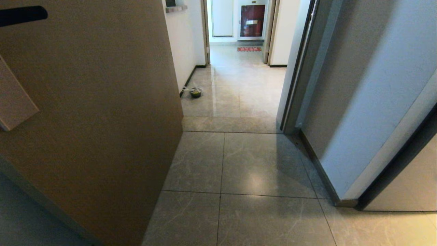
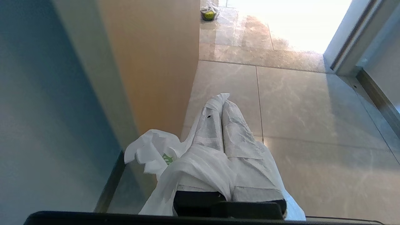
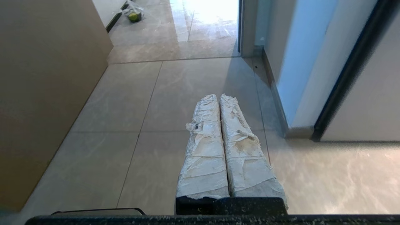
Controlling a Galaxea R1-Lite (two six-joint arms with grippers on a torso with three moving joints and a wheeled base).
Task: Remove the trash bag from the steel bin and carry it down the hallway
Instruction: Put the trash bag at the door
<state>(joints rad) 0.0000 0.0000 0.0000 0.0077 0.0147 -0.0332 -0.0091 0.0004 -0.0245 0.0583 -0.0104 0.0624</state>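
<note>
The trash bag (image 2: 150, 153), thin white plastic with a bit of green print, is pinched in my left gripper (image 2: 222, 101), which is shut on it. The plastic drapes over the tape-wrapped fingers (image 2: 206, 131) and hangs to one side above the floor tiles. In the right wrist view my right gripper (image 3: 218, 97) is shut with nothing in it, its taped fingers (image 3: 204, 147) pressed together over the tiles. Neither gripper shows in the head view. The hallway (image 1: 239, 92), with glossy beige tiles, runs straight ahead through a doorway. The steel bin is out of view.
A tan door (image 1: 102, 119) stands close on the left, and a door frame (image 1: 293, 85) and pale wall (image 1: 368, 102) stand on the right. A small round dark thing with green in it (image 1: 195, 92) sits by the left baseboard ahead. A red mat (image 1: 249, 49) lies at the far end.
</note>
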